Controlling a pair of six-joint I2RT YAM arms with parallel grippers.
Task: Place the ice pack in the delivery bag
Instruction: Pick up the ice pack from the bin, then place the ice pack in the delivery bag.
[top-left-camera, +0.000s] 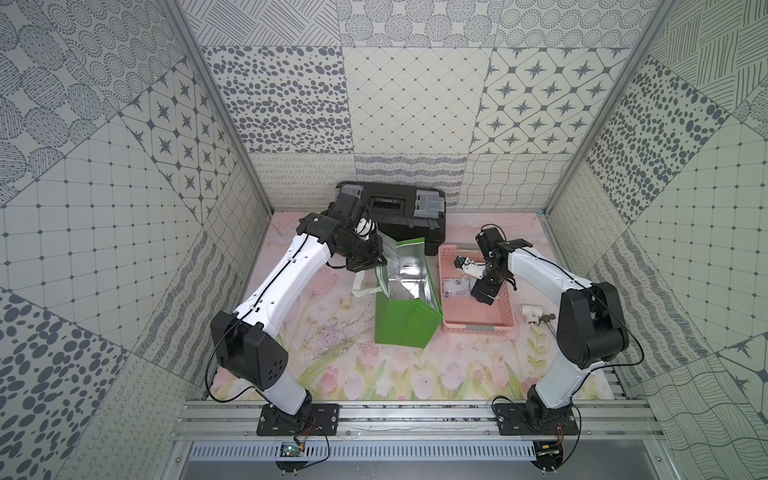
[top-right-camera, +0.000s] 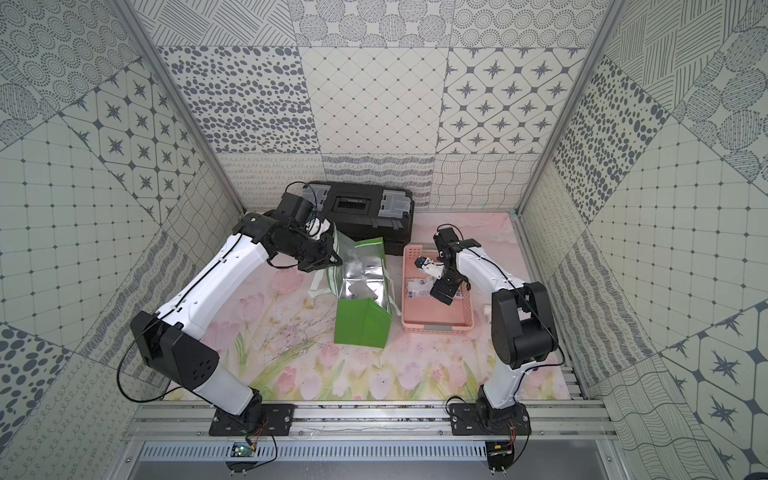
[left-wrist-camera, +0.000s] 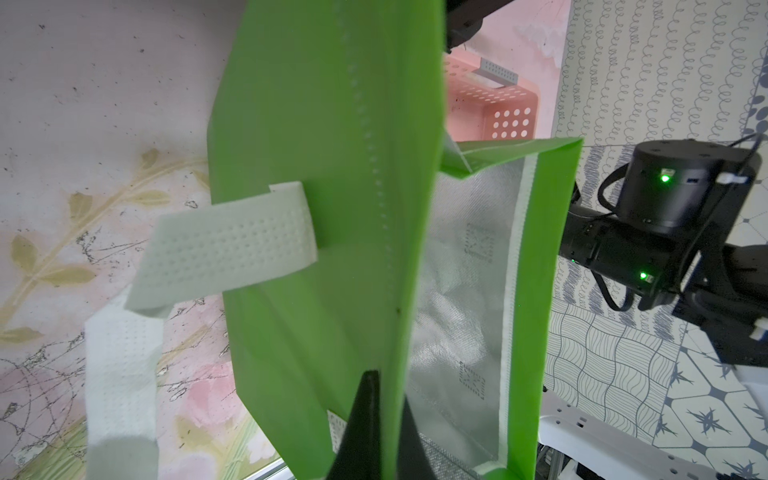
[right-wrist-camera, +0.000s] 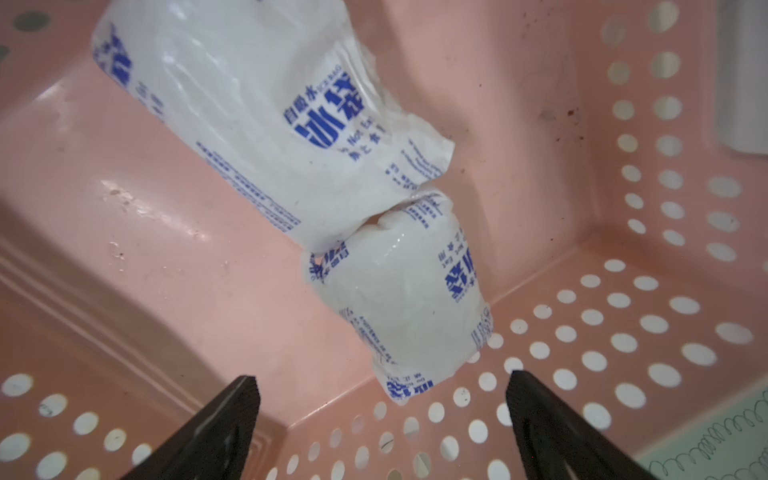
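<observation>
**Left gripper** (left-wrist-camera: 384, 399): the jaws are pinched tight on the left wall of the delivery bag (top-left-camera: 403, 328), at its rim.

**Delivery bag:** it stands upright on the bench (top-left-camera: 332, 365) with its mouth open upward.
- Both top views show the interior as crinkled silver foil lining (top-left-camera: 405, 276). Whether anything lies at the bottom cannot be told.
- The left wrist view adds a detail the top views barely show: a white strap handle (left-wrist-camera: 232, 249) looped off the outer face of the clamped wall.
- A black toolbox (top-left-camera: 399, 208) sits behind the bag, against the back wall.

**Pink basket** (top-left-camera: 478, 328): it stands just right of the bag and holds two ice packs.
- In both top views the packs show only as a white patch, partly covered by the right arm.
- The right wrist view separates them. The larger ice pack (right-wrist-camera: 257, 124) lies on the basket floor, with one corner overlapping the smaller ice pack (right-wrist-camera: 399, 299).
- The smaller pack rests along the foot of a perforated wall.
- Both packs are in the basket, outside the bag.

**Right gripper** (right-wrist-camera: 380, 376): it is inside the basket with its jaws spread wide. One fingertip stands on each side of the near end of the smaller ice pack. No contact is visible, and it holds nothing.

**Small white fitting** (top-left-camera: 534, 316): a top view shows it on the bench just right of the basket.
</observation>
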